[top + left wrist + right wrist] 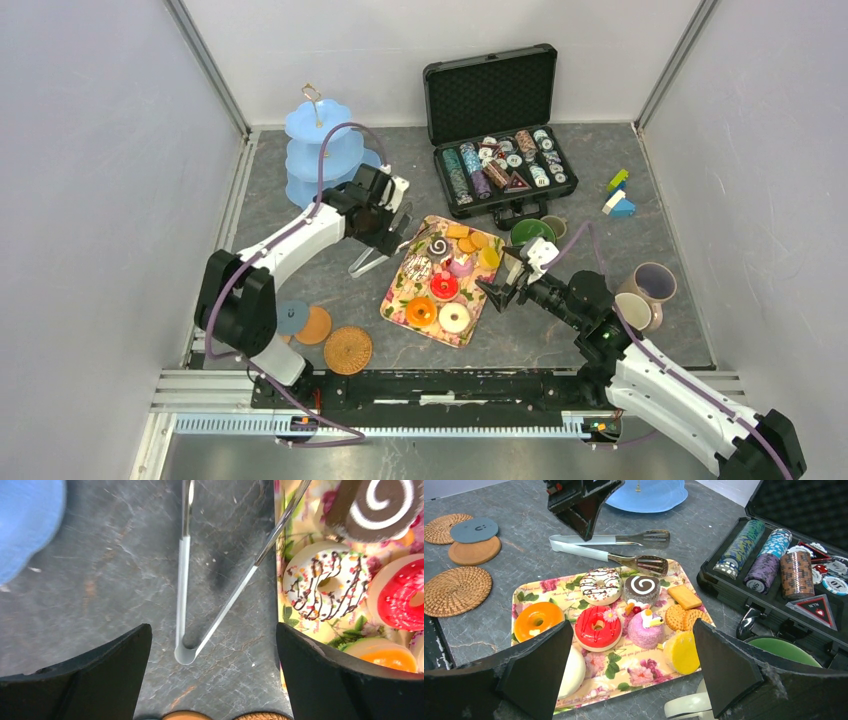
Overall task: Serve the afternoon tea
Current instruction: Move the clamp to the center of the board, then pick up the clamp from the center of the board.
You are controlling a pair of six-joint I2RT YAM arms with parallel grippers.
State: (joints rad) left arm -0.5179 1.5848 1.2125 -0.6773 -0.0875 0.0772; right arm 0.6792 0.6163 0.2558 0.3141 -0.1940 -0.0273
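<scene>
A floral tray [392,300] [624,677] holds donuts, a swirl cake [641,589], a pink cake and biscuits [684,615]. Metal tongs [368,264] [182,580] [589,552] lie on the table left of the tray, with one tip over its rim. My left gripper [396,226] [214,630] hangs open just above the tongs' hinge end, touching nothing. On the tray's right side my right gripper [503,285] [634,630] is open and empty, high above the table. A green-lined mug [530,232] [784,647] stands beside it.
A blue tiered stand [318,150] is at the back left. An open case of poker chips [495,130] sits behind the tray, with small blocks [618,195] to its right. Two mugs [645,295] stand far right. Woven coasters [348,350] [456,590] lie front left.
</scene>
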